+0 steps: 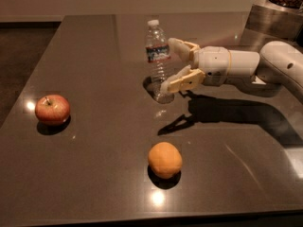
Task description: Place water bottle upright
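An orange [164,160] sits nearest on the dark surface [94,56], with an apple [52,109] farther back at the left. Beyond them the water bottle [156,52] leans to the left, white cap on top, near the surface's middle. My end effector [169,65], reaching in from the right, is spread open just beside the bottle, one finger high and one low by its base.
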